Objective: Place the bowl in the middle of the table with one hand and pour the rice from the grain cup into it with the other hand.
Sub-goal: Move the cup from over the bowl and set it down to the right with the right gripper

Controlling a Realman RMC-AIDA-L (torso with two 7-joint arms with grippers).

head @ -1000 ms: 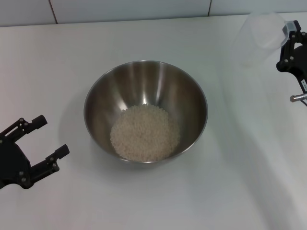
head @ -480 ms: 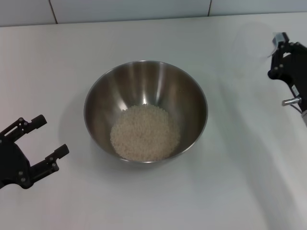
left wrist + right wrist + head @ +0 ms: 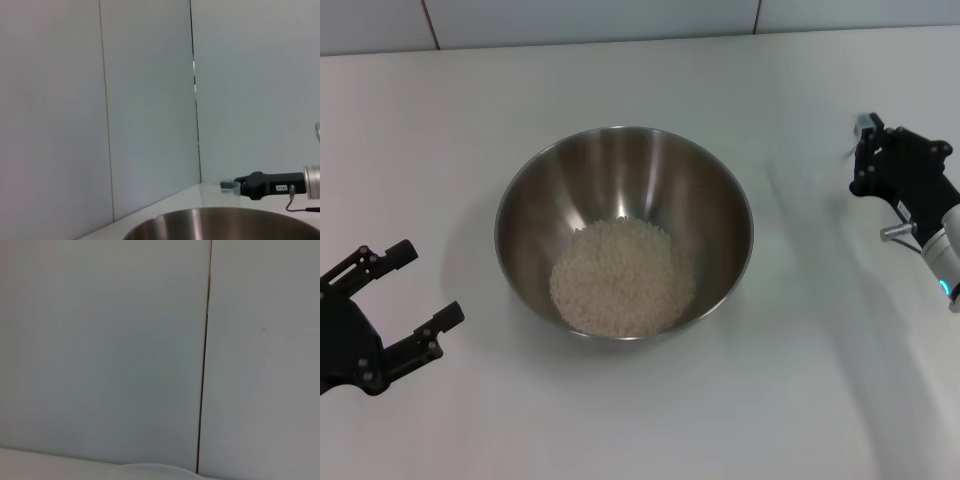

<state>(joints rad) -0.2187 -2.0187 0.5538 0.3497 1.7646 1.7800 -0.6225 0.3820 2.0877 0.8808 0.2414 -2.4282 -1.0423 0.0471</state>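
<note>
Well, the rice (image 3: 623,277) is in the bowl (image 3: 530,190) now, so the pour looks done to me. The bowl sits near the middle of the table (image 3: 650,420), and the rice makes a pale heap at the bottom of it.

Your left gripper (image 3: 425,283) waits at about 8 o'clock from the bowl, a little way off. Its fingers are spread wide and hold nothing.

Your right gripper (image 3: 865,160) is out at about 3 o'clock from the bowl, well apart from it. You should know I cannot tell if it is gripping anything. The left wrist view shows a small clear bit at its tip, which may be the grain cup (image 3: 227,185). From the head view I cannot make the cup out.

So what could go wrong?

- The cup is clear and hard to see. If you let go while it is tilted or up in the air, it may fall and roll off.
- If the right arm swings back toward 9 o'clock, it could hit the bowl's rim and tip the rice out.
- The left gripper is near the bowl. A quick move toward 2 o'clock could push the bowl away from the middle.
</note>
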